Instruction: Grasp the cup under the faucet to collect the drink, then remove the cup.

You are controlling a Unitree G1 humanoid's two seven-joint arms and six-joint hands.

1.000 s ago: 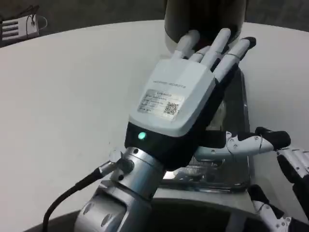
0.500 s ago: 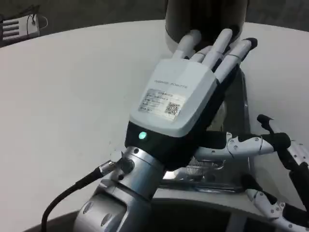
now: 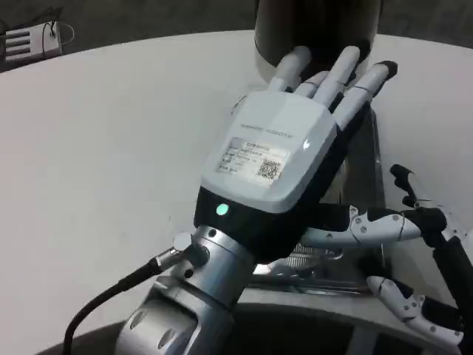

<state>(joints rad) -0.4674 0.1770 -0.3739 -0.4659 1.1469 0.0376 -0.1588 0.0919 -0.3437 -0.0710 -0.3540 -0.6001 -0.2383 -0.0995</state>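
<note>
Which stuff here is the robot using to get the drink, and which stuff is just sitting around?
For the job:
left hand, reaching toward the drink machine
right hand, fingers spread
metal drip tray

Just lying about:
tagged item with a cord at the table's far left
white table

The cup is hidden.

**White shell, black palm, silver wrist**

The left robot hand (image 3: 284,159) had a glossy white back shell printed with small grey lettering, a white label and a square code. Below it sat a black band with a glowing green dot. Its fingers (image 3: 347,63) were white with black tips. The silver metal forearm (image 3: 188,310) was ribbed, and a black cable (image 3: 111,296) plugged into its wrist. The right robot hand (image 3: 417,262) showed slim white-and-black fingers with small screws.
</note>
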